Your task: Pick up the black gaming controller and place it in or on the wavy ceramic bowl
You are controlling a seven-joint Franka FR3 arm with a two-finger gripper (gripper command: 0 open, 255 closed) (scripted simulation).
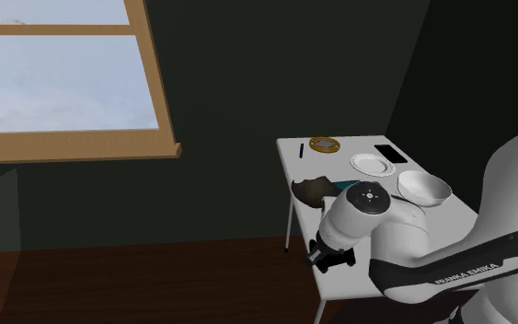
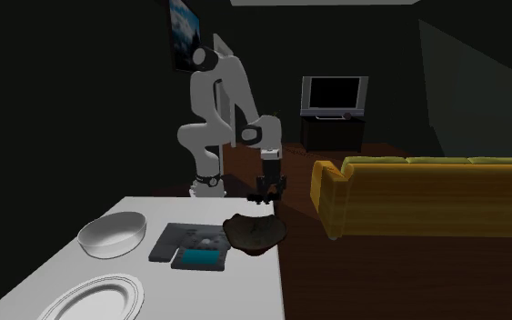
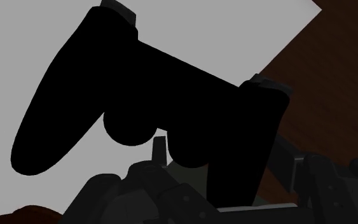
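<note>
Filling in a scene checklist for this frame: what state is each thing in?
controller, right at the gripper, not in the wavy bowl; whether gripped is unclear
wavy bowl, upright, empty
white bowl, upright, empty
plate, flat, bare
TV, screen dark

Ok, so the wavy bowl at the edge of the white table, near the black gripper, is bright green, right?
Not green: the wavy bowl is dark brown, as the second exterior view shows. It does sit at the edge of the white table, near the black gripper.
</note>
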